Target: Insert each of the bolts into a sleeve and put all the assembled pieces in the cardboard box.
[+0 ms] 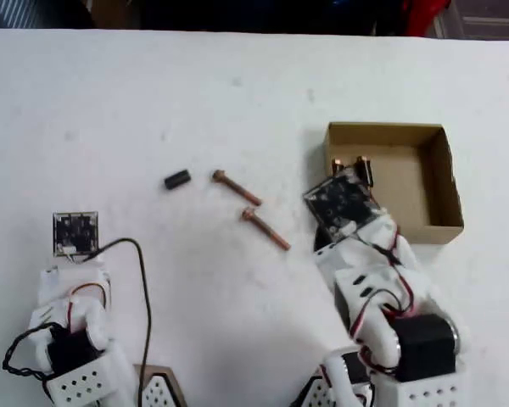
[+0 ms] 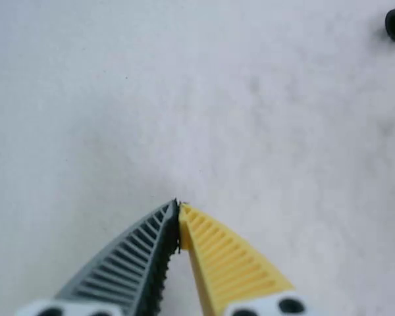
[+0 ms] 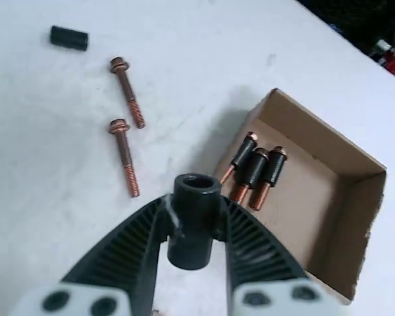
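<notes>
My right gripper [image 3: 196, 201] hovers at the cardboard box [image 3: 303, 197] corner, pinching a smooth tubular black sleeve [image 3: 195, 230]. My left gripper [image 2: 178, 209] sits low, ribbed fingers pressed together. Two threaded copper bolts [image 1: 236, 187] and a spare sleeve [image 1: 177, 180] lie on the table [image 1: 153, 102]. Three assembled pieces [image 3: 255, 170] rest in the box.

Bright, even light; white table [image 1: 195, 102] glary; soft shadow beside cardboard box [image 3: 309, 187].

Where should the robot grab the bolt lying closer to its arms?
I'd take the bolt mid-shank, coming straight down from above and closing across its length. It lies flat on the table, so only its sides are free. The flanged head is wider and probably harder to pinch.
</notes>
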{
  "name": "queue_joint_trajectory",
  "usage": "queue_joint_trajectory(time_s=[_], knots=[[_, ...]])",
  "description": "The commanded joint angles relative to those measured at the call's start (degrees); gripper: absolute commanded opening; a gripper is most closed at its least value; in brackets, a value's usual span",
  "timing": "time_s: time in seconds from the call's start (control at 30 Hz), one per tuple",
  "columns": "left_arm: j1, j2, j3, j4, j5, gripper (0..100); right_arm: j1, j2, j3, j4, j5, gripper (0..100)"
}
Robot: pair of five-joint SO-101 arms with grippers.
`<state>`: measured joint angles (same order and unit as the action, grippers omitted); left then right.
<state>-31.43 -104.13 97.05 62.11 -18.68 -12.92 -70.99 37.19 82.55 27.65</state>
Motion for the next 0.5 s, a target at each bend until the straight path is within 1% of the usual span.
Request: queue_joint_trajectory(time_s=[0.0,0.27,0.47], knots=[[0.0,-0.5,-0.1,0.0,0.7,2,1.5,-3.7,2.8,-5.5,0.3,1.7],[0.0,-0.5,-0.1,0.0,0.7,2,-1.4,-11.6,17.8,-19.6,0.3,1.7],[0.0,-0.5,-0.1,0.0,0.7,2,-2.7,-14.4,26.1,-28.2,0.2,1.7]])
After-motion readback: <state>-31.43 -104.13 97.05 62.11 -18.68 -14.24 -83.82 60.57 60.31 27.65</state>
